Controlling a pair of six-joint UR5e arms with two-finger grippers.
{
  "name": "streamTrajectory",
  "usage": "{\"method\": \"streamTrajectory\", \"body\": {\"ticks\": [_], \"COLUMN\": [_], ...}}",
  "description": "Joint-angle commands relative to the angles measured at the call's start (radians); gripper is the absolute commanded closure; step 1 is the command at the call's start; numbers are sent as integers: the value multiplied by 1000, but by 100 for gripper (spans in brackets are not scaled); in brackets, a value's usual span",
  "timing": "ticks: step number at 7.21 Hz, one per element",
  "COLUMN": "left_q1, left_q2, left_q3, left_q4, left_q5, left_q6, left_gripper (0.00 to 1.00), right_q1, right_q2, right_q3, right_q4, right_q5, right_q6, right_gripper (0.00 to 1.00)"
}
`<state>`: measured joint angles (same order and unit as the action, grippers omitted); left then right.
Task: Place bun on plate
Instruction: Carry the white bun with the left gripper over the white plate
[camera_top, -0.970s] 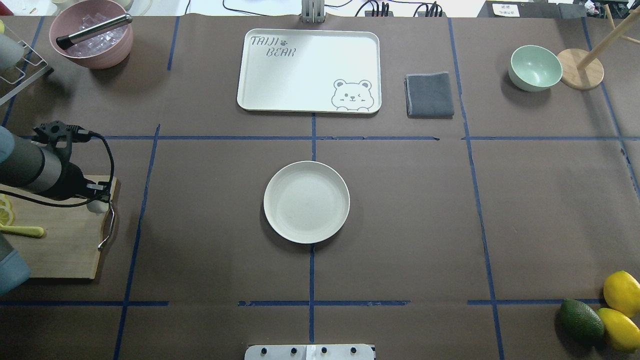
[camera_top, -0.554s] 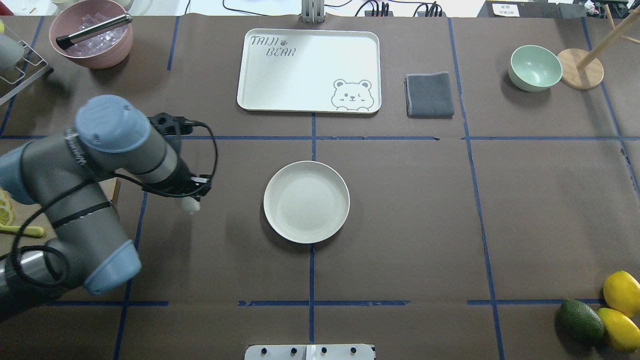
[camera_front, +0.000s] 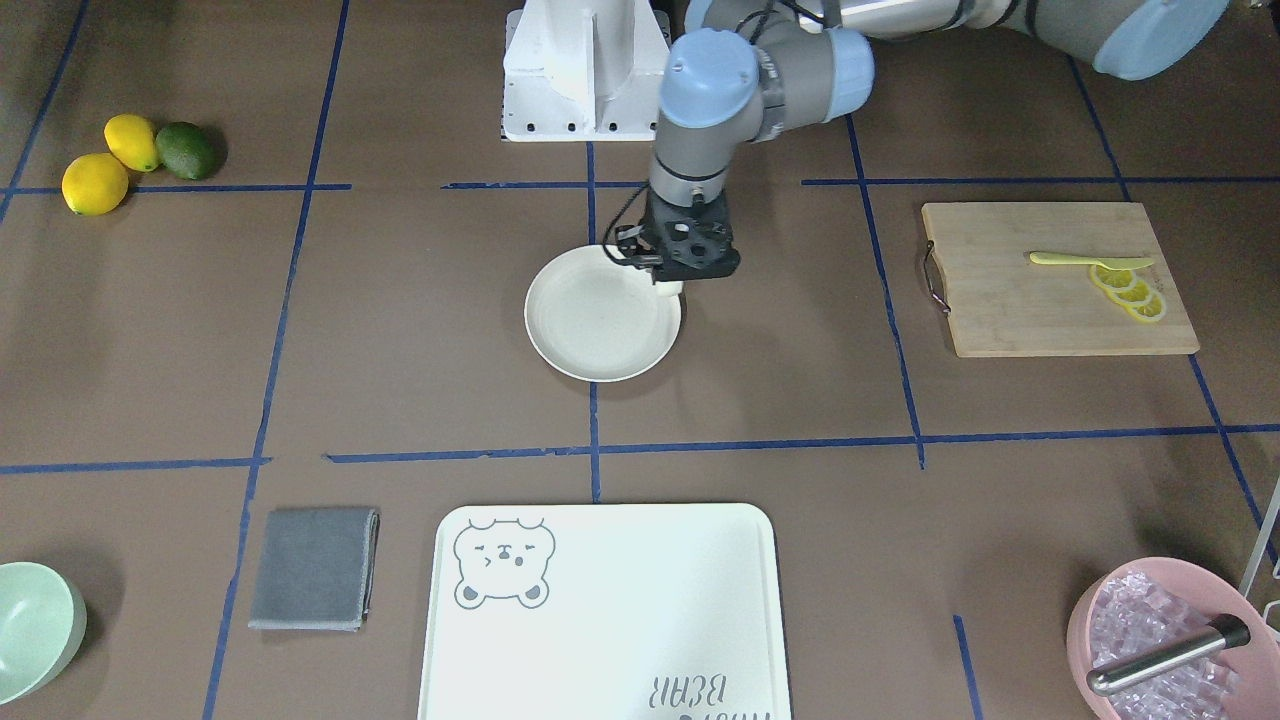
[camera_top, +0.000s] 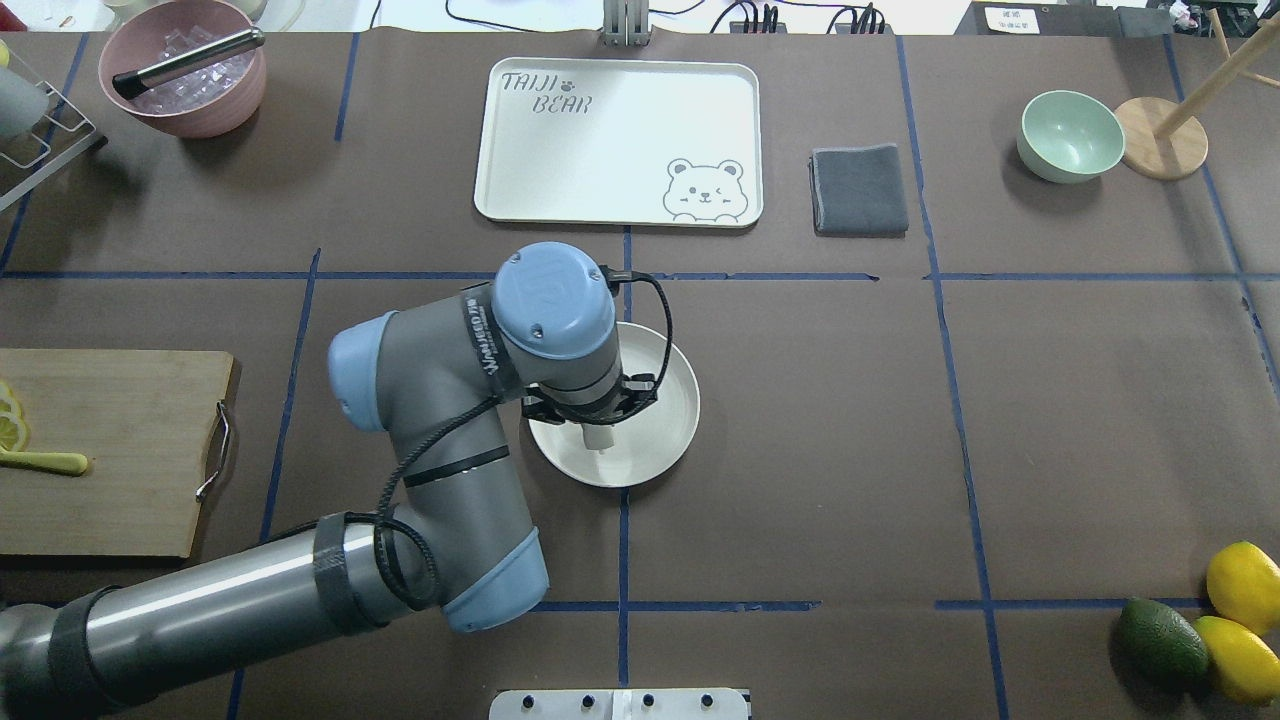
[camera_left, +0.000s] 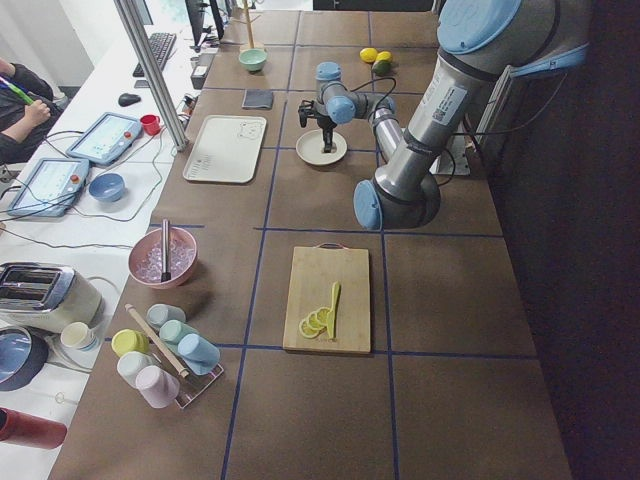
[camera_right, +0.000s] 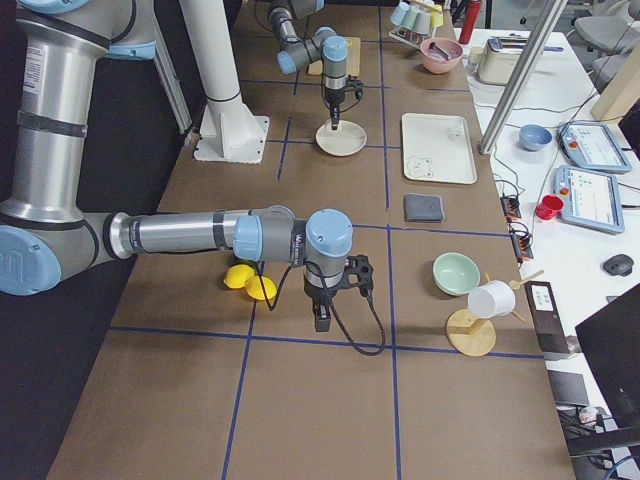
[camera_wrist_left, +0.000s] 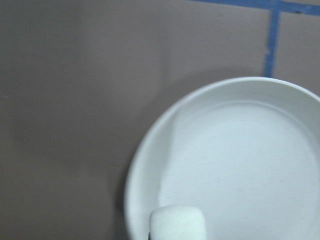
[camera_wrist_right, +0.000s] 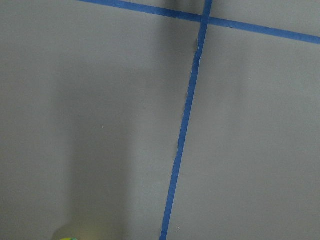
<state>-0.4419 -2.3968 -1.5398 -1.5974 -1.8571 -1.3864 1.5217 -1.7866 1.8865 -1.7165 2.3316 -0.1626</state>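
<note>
The small white bun (camera_top: 598, 437) hangs in my left gripper (camera_top: 598, 428), which is shut on it over the near-left part of the round cream plate (camera_top: 662, 420). In the front-facing view the bun (camera_front: 668, 289) peeks out under the black gripper (camera_front: 672, 282) at the edge of the plate (camera_front: 595, 325). The left wrist view has the bun (camera_wrist_left: 178, 223) at the bottom, above the plate's rim (camera_wrist_left: 137, 170). My right gripper (camera_right: 323, 320) appears only in the exterior right view, low over bare table, and I cannot tell whether it is open or shut.
A bear-print tray (camera_top: 560, 190) lies behind the plate, with a grey cloth (camera_top: 858, 190) and a green bowl (camera_top: 1070, 135) to its right. The cutting board (camera_top: 110, 450) with lemon slices is at left, the pink ice bowl (camera_top: 185, 70) far left, and lemons and an avocado (camera_top: 1160, 640) near right.
My left arm swung right from the cutting board, carrying the bun across the table to a spot over the plate.
</note>
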Motion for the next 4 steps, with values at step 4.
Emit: {"method": "streamTrajectory", "body": {"ticks": [4], "left_q1": [6], "left_q2": [-30], "left_q3": [96], "left_q4": [-124], "left_q5": [84], "left_q6": [4], "left_gripper": [0], "right_q1": [0], "right_q2": [6], "right_q3": [-3], "right_q4": [0], "right_q5": [0], "right_q6": [0], "right_gripper": [0]}}
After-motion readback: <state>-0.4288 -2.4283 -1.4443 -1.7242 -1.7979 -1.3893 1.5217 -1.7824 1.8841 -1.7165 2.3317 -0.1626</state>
